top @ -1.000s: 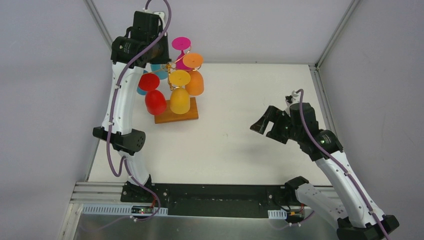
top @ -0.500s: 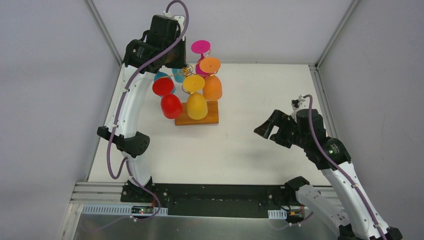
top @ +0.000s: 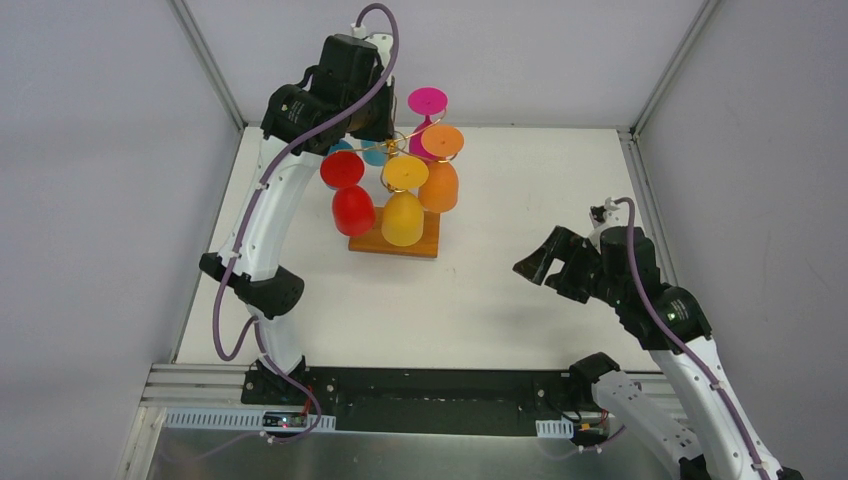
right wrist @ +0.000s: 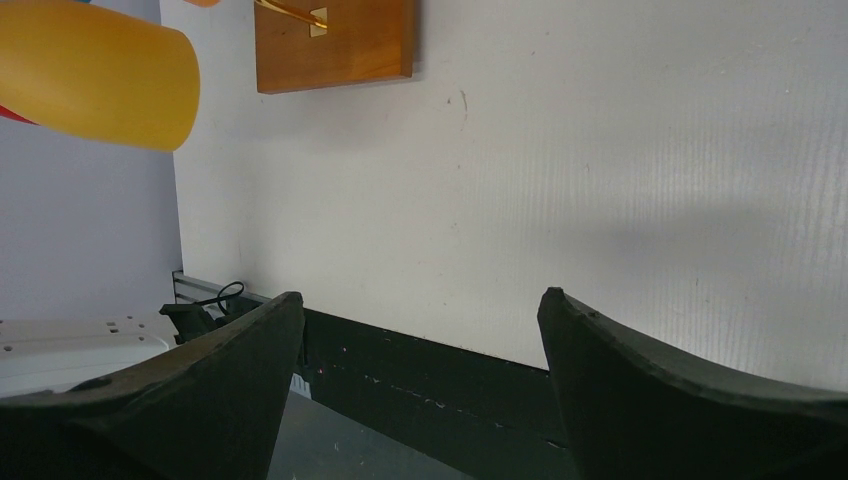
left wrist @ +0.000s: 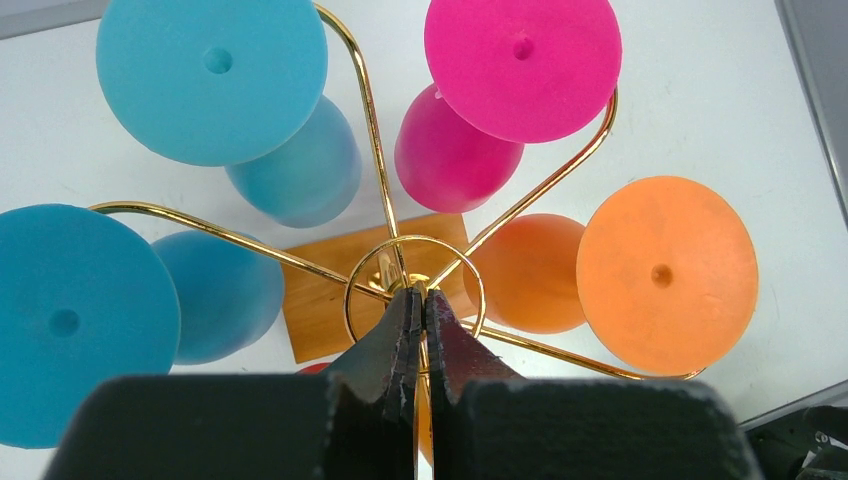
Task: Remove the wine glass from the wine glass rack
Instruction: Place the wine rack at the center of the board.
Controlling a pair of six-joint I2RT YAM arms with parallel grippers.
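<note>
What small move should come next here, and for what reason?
Probably the right gripper should ease toward the yellow wine glass, which its wrist camera sees. Its fingers are open and hold nothing, well apart from the wine glass rack, while the left gripper is shut on the rack's top ring, moving it to the right.

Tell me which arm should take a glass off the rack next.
Right. The left gripper is shut on the top of the wine glass rack, so it is busy. The right gripper hangs free and open on the side where the orange wine glass hangs.
</note>
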